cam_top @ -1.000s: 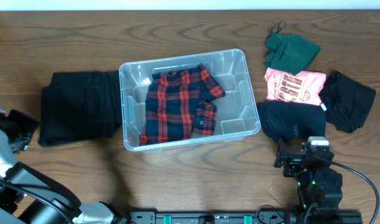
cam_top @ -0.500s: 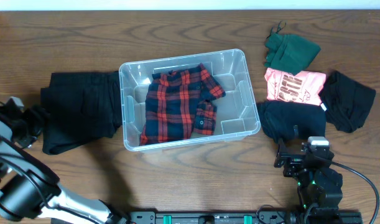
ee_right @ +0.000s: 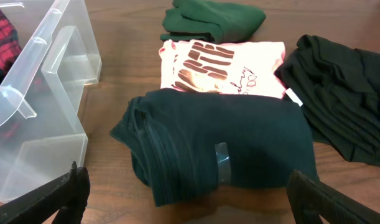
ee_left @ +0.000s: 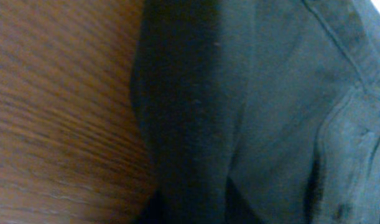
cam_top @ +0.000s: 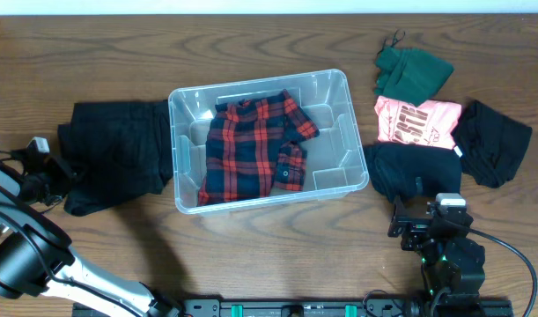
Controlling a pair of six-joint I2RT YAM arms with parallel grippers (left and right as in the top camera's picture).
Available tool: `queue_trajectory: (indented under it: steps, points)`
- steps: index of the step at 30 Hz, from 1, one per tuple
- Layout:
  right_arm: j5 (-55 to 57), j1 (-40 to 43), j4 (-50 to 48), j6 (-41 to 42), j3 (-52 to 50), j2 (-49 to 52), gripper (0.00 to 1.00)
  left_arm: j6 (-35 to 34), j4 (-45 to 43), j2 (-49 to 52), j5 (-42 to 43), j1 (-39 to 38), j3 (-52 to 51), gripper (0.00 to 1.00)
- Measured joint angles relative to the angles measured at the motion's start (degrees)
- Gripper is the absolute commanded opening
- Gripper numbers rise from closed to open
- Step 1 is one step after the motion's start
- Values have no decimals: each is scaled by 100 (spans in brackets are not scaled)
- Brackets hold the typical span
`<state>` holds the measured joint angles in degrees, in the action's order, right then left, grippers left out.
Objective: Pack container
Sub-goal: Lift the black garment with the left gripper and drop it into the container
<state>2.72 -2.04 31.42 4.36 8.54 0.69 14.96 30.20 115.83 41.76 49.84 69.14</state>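
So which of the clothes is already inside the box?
The red-and-black checked shirt. Only it lies inside the clear container; the pink top, green piece and black ones lie out on the table.

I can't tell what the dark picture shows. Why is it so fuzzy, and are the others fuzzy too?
Left wrist view: fuzzy, because the camera sits very close to the black garment. Overhead view: sharp, with soft shine on the container. Right wrist view: clear on the pink shirt.
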Motion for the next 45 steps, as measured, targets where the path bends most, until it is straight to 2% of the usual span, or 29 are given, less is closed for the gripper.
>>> queue_trajectory:
  steps: [4,9,13,21,27,30,34,40,45]
  points:
    - [2,0,0,0,0,0,99,-39,553,0,162,0,96,6]
    - [0,0,2,0,0,0,99,-232,1740,-341,247,-17,546,6]
    - [2,0,0,-2,0,0,99,-472,2503,-1453,251,-76,1226,6]
    - [2,0,0,0,0,0,99,-1478,2540,-3969,260,-570,1965,6]
    - [2,0,-2,0,0,0,99,-2594,2404,-4389,319,-2103,1928,6]
    - [0,0,0,0,0,0,99,-3154,1742,-4288,356,-3060,1840,6]
    - [2,0,0,0,0,-2,99,-3744,776,-4207,-59,-4367,1823,6]
    - [2,0,0,0,0,0,99,-4225,-70,-3908,-874,-6118,1823,6]
    - [2,0,0,0,0,0,99,-4548,-761,-3285,-1067,-6876,1818,6]
